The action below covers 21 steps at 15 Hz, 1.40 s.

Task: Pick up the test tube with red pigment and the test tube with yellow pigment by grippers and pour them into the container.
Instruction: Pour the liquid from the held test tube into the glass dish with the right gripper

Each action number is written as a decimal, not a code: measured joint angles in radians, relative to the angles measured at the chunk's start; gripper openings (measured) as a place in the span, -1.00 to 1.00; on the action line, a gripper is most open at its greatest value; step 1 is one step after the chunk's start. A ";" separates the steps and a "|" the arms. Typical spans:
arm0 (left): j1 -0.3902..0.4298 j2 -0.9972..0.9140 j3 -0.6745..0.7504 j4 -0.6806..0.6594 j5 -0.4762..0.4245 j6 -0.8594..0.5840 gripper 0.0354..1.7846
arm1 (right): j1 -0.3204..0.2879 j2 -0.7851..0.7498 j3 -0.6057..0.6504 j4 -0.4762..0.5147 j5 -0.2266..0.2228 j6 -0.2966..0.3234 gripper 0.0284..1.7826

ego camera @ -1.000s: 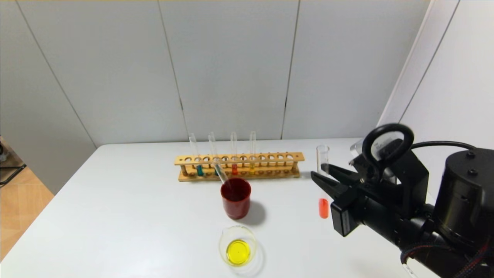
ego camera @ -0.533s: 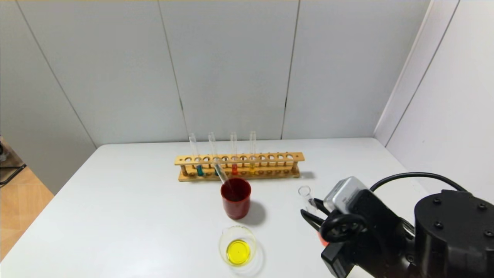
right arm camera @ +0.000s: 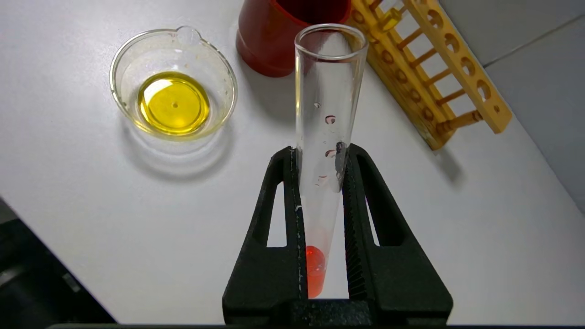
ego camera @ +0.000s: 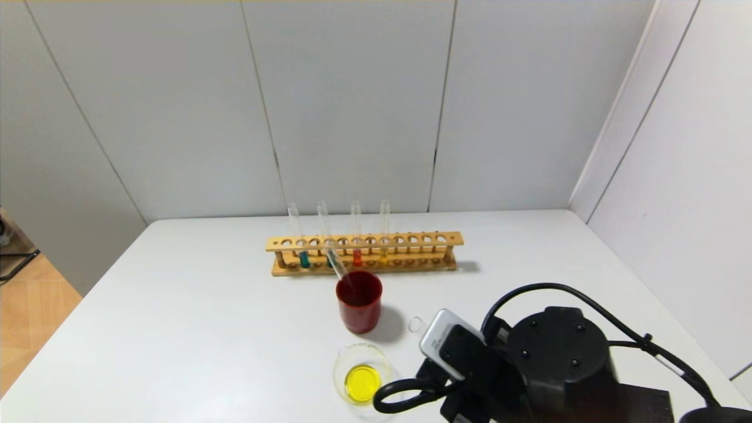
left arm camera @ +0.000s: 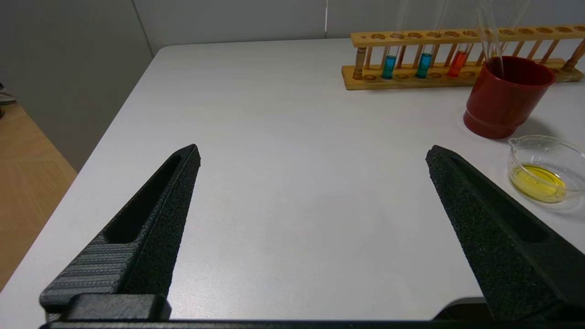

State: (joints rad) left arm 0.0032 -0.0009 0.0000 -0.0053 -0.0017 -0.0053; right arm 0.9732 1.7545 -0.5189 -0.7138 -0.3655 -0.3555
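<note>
Black and spread wide, the left gripper [left arm camera: 313,155] hangs idle over the bare near-left part of the white table [ego camera: 194,329], holding nothing; only its own wrist view shows it. Further right, at the table's back, the wooden rack [ego camera: 364,254] holds teal tubes, one red tube and one yellow tube upright. Just in front of it stands the red cup [ego camera: 359,301] with an empty tube leaning inside. Nearer the robot, the container [ego camera: 362,374] already holds a pool of yellow liquid.

At the right, the right gripper [right arm camera: 320,151] is clamped on the test tube with red pigment [right arm camera: 327,137], its jaws pinching the glass about halfway along. The red liquid sits at the rounded base, behind the jaws, with a few droplets clinging to the wall higher up.

To pour well, I judge the tube's mouth should be brought over the container's centre before tipping further, then tilted slowly so the liquid runs down one wall and clears the cup beside it.

From the head view the arm's bulk hides the jaws and nearly all of the tube; only its open rim peeks out beside the white module, near the cup. The right wrist view alone shows the grip and the liquid.
</note>
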 joint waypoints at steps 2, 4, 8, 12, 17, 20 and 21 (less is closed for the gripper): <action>0.000 0.000 0.000 0.000 0.000 0.000 0.96 | -0.004 0.051 -0.052 0.005 0.001 -0.044 -0.66; 0.000 0.000 0.000 0.000 0.000 0.000 0.96 | -0.014 0.100 -0.094 0.009 0.001 -0.098 -0.66; 0.000 0.000 0.000 0.000 0.000 0.000 0.96 | -0.040 0.166 -0.144 0.016 -0.004 -0.234 -0.66; 0.000 0.000 0.000 0.000 0.000 0.000 0.96 | -0.054 0.197 -0.170 0.017 -0.024 -0.417 -0.66; 0.000 0.000 0.000 0.000 0.000 0.000 0.96 | -0.046 0.232 -0.214 0.017 -0.028 -0.564 -0.66; 0.000 0.000 0.000 0.000 0.000 0.000 0.96 | -0.031 0.248 -0.220 0.019 -0.047 -0.626 -0.66; 0.000 0.000 0.000 0.000 0.000 0.000 0.96 | -0.030 0.250 -0.217 0.018 -0.063 -0.650 -0.66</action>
State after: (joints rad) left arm 0.0032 -0.0009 0.0000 -0.0053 -0.0013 -0.0053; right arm 0.9428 2.0047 -0.7360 -0.6955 -0.4281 -1.0060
